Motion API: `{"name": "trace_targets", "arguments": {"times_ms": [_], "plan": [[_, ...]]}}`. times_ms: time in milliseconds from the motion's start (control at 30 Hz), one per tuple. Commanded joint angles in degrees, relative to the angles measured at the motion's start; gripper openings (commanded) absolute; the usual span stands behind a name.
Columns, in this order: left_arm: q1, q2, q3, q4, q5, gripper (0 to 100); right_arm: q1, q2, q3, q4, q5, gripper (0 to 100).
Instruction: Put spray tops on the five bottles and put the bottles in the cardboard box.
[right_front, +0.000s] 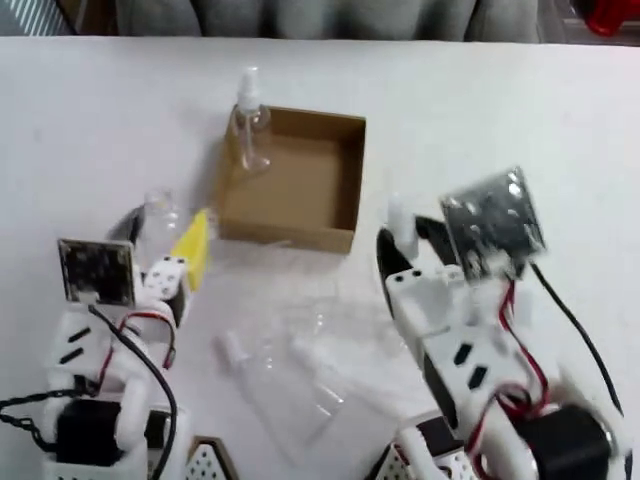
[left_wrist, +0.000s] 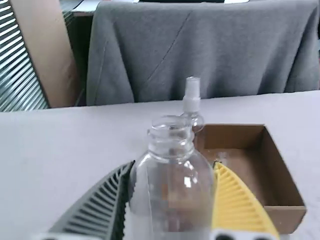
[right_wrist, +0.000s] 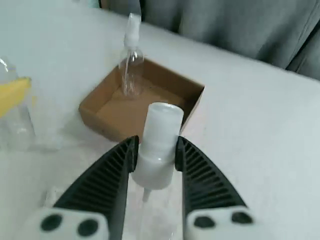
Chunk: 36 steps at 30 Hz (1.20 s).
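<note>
White spray top (right_wrist: 160, 127) between right gripper (right_wrist: 156, 146) jaws

**Clear plastic, brown cardboard, matt white tabletop**

The cardboard box (right_front: 287, 232) is plain brown board, matt and slightly fibrous, raw at its cut edges. The capped bottle (right_front: 250, 135) at its far left corner is clear, glossy plastic with a smooth, milky white plastic spray head. The open bottle (left_wrist: 172, 192) is the same shiny see-through plastic. The left gripper (left_wrist: 175, 165) clasps it between ribbed matt plastic fingers (left_wrist: 100, 210), one black, one yellow. The right gripper (right_wrist: 156, 141) closes ribbed black plastic around a spray top (right_wrist: 161, 122) of smooth, satin white plastic. The table (right_front: 500, 100) is matt white. The grey cloth (left_wrist: 200, 55) beyond it looks soft and dull.
</note>
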Motion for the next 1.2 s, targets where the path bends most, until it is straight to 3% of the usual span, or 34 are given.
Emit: {"name": "trace_targets", "arguments": {"times_ms": [0, 267, 400, 733, 933, 1167], "plan": [[7.3, -2.6, -1.2, -4.1, 0.7, 2, 0.0, -6.0, 1.7, -12.5, 0.3, 1.6], [18.3, -5.9, 4.7, -7.1, 0.3, 2, 0.0, -7.8, 2.2, -29.1, -0.4, 1.6], [21.7, -12.4, 14.2, -11.7, 0.2, 2, -0.5, -7.6, 2.8, -40.7, -9.8, 1.5], [21.4, -12.6, 17.8, -13.6, 0.2, 2, -0.6, -7.3, 22.7, -73.7, -12.7, 1.5], [20.9, -12.6, 23.3, -14.3, 0.1, 2, -4.5, -1.0, 26.1, -76.8, -12.7, 1.5], [13.1, -12.6, 30.9, -25.9, 0.1, 2, -10.2, 7.5, 24.4, -80.2, -11.8, 1.5]]}}
